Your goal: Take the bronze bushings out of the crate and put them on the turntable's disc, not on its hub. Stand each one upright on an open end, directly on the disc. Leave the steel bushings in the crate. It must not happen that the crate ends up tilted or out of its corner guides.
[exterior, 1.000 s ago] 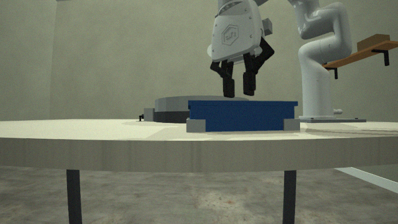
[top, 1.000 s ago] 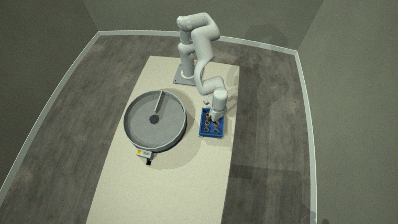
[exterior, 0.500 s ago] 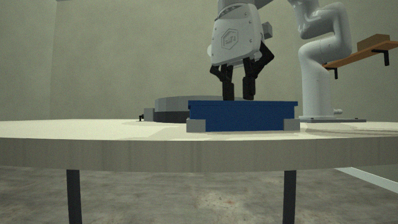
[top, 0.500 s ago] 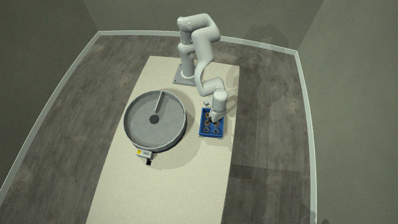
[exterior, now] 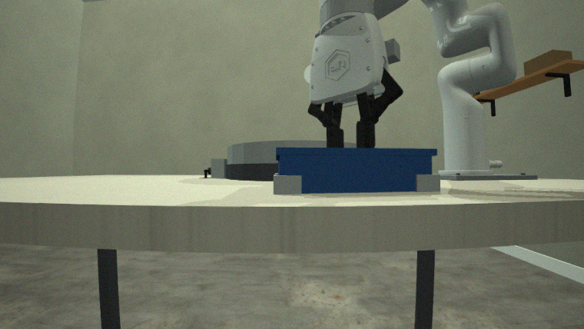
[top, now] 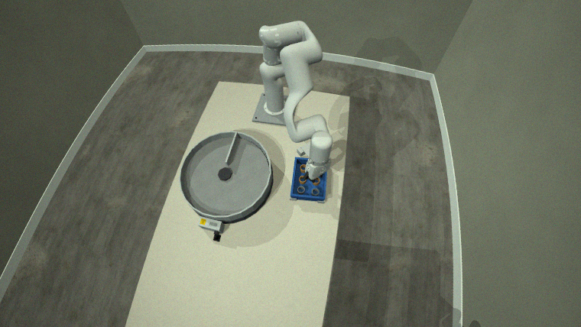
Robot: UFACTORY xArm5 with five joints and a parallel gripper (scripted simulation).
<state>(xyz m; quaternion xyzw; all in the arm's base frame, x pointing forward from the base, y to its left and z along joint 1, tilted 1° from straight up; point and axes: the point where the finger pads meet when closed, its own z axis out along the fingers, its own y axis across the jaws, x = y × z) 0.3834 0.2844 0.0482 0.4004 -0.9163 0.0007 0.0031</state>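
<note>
The disc [top: 244,182] with its dark hub [top: 225,173] sits left, bare of bushings. To its right the crate [top: 296,190] holds upright rings: bronze bushings [top: 303,179] toward the arm's end, steel bushings [top: 301,189] at the other. The gripper [exterior: 350,141] has its fingers dipped below the crate rim, partly open and holding nothing. A bronze bushing is likely rigid, dense and smooth, so a firm pinch across its outer wall, fingers vertical, should suit.

White arm [top: 298,85] reaching into blue crate [top: 296,194], bushings inside, grey turntable [top: 260,199] beside
</note>
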